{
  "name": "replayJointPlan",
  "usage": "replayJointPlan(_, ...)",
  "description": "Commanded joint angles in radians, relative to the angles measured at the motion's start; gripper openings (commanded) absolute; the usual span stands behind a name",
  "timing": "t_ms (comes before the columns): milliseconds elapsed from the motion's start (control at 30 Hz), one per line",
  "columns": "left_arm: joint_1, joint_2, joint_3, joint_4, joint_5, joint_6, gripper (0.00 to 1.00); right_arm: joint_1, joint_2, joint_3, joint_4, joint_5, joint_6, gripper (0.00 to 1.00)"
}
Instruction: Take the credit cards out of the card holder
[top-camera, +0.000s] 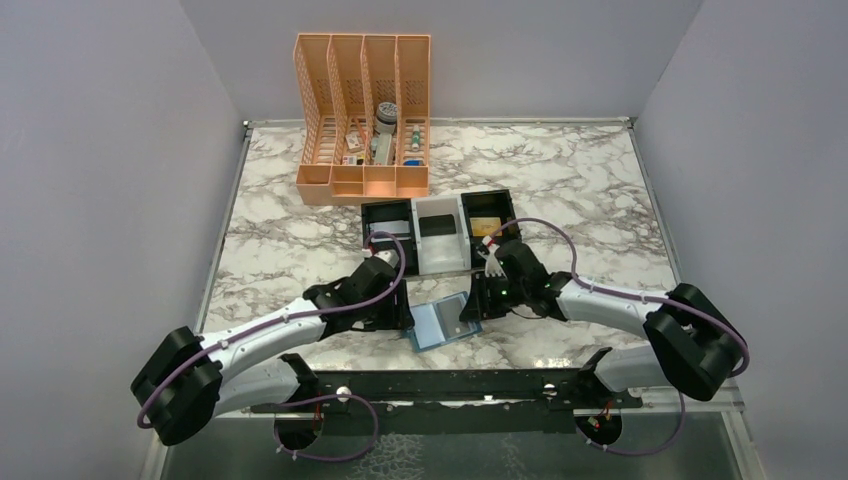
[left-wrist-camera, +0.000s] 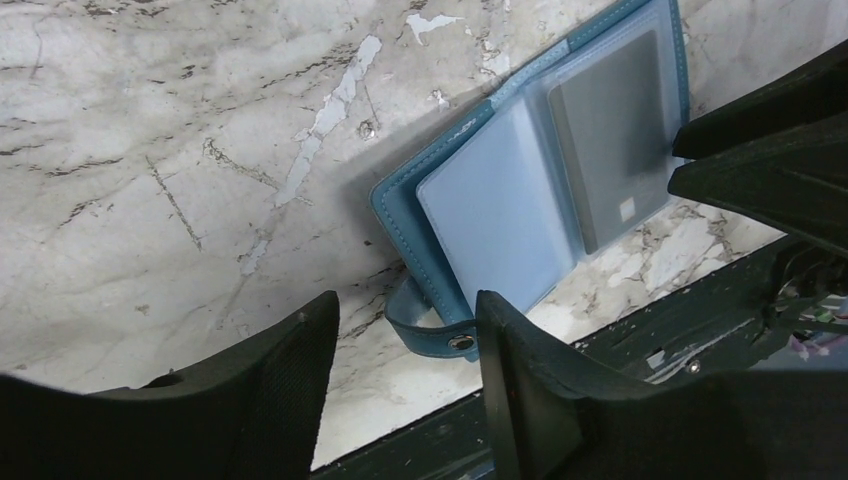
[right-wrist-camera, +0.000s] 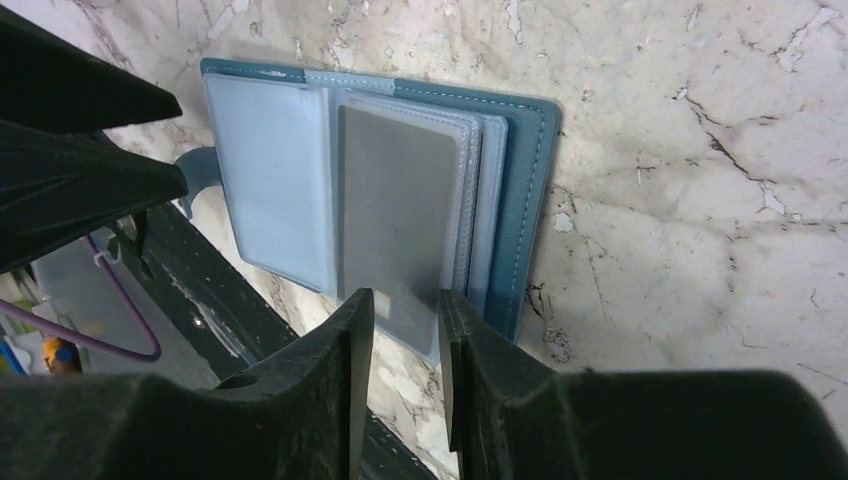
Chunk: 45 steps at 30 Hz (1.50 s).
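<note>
The light-blue card holder lies open on the marble near the front edge, between my two grippers. In the right wrist view a grey credit card sits in a clear sleeve on the card holder. My right gripper is narrowly open, its tips at the near edge of that sleeve with a gap showing between them. My left gripper is open at the card holder's left corner. The snap strap lies between its fingers, close to the right one. The same credit card shows in the left wrist view.
A black-and-white three-compartment tray stands just behind the grippers, with a flat black card in its middle section. An orange file rack is at the back. A black rail runs along the near edge.
</note>
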Motion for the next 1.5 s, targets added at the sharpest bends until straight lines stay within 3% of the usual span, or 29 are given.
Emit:
replayJointPlan(0,-0.01,0.022,-0.031,0.041,-0.019,-0.005,0.5,0.004,0.025,0.0,0.055,-0.027,-0.003,0.3)
replayJointPlan(167,-0.015,0.066,-0.031,0.078,0.004,0.006,0.4,0.005,0.044,-0.004,0.072,-0.061,-0.009,0.26)
replayJointPlan(533,-0.017,0.119,-0.019,0.091,-0.019,0.017,0.3,0.004,0.027,-0.002,0.117,-0.129,0.03,0.24)
replayJointPlan(933,-0.017,0.131,-0.008,0.089,-0.031,0.034,0.26,0.004,0.02,0.011,0.103,-0.136,0.035,0.23)
replayJointPlan(1467,-0.017,0.112,0.002,0.079,-0.039,0.04,0.23,0.003,0.053,-0.058,0.346,-0.331,0.181,0.23)
